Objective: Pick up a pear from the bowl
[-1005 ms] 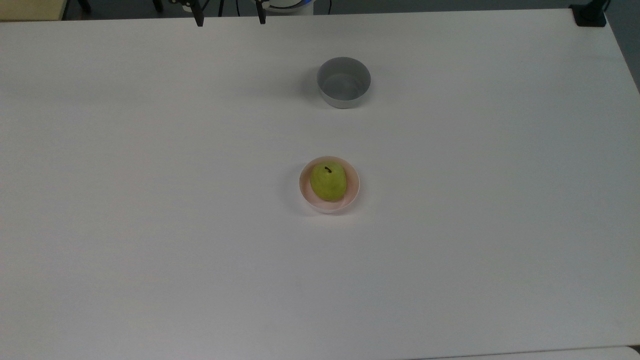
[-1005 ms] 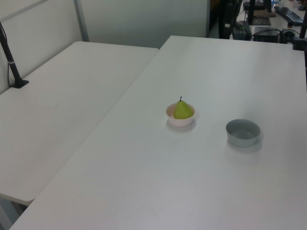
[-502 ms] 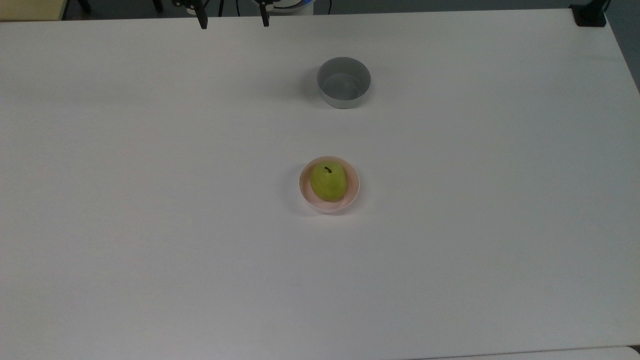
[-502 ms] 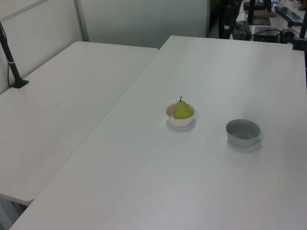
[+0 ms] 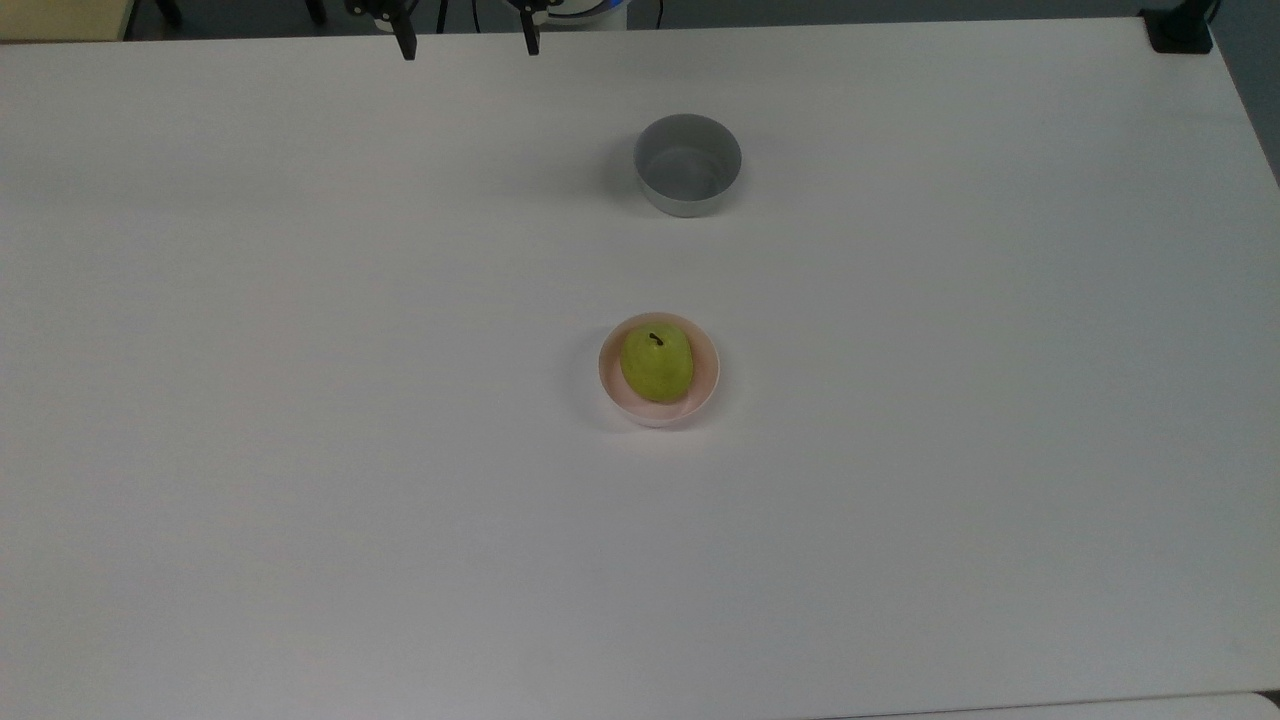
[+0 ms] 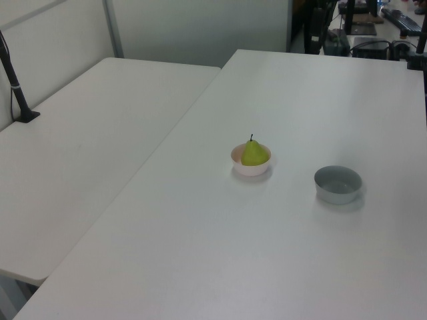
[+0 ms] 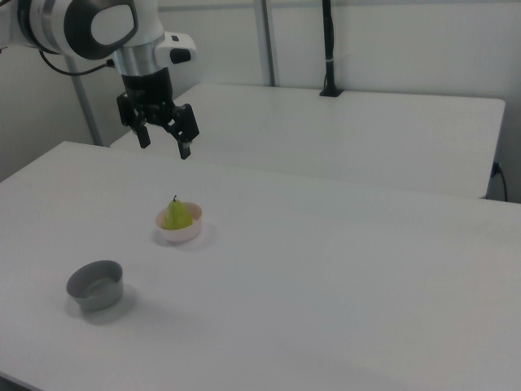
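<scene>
Nothing lifted yet on the white table [image 5: 300,400]. Sits upright in the pink bowl [image 5: 707,372], stem up, near the middle of the tabletop: the yellow-green pear [image 5: 657,364], untouched. Stands well apart from it, toward the top view's upper edge and empty as far as can be seen, a grey bowl [image 5: 688,164]. Hangs high above the surface in the right view, up and to the right view's left of the fruit, the gripper [image 7: 164,140], fingers spread apart with nothing between them and pointing down; pokes into the top view's upper edge as two dark fingertips [image 5: 404,43], far from the fruit. Counts, by this reading, as the opening of the approach only. Leaves the whole job ahead: travel across to a spot over the pink bowl, descent around the fruit's body, closing of the fingers, then the lift clear of the rim.
</scene>
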`<state>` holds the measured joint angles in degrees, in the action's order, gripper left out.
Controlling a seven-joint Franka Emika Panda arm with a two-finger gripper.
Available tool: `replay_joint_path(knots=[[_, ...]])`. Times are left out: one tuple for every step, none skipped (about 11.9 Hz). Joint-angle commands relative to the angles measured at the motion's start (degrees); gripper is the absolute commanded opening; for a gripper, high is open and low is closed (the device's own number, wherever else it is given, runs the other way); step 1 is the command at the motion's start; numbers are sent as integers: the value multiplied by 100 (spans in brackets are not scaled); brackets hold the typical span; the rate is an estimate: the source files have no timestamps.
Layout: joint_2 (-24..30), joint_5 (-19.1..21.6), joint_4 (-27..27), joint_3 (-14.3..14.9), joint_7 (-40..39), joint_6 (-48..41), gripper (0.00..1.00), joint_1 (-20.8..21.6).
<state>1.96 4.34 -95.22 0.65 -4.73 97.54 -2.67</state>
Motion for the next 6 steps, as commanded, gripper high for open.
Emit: replay_joint_path(knots=[[32, -3, -111, -30, 16, 160, 100, 30], [24, -64, -111, -39, -228, 160, 100, 39], [-29, -91, -111, -39, -691, 168, 100, 47], [-90, -91, -103, -39, -1026, 168, 100, 48], [-169, -100, -94, -39, -1282, 177, 100, 48], [-248, -91, -76, -39, -1424, 186, 100, 56]])
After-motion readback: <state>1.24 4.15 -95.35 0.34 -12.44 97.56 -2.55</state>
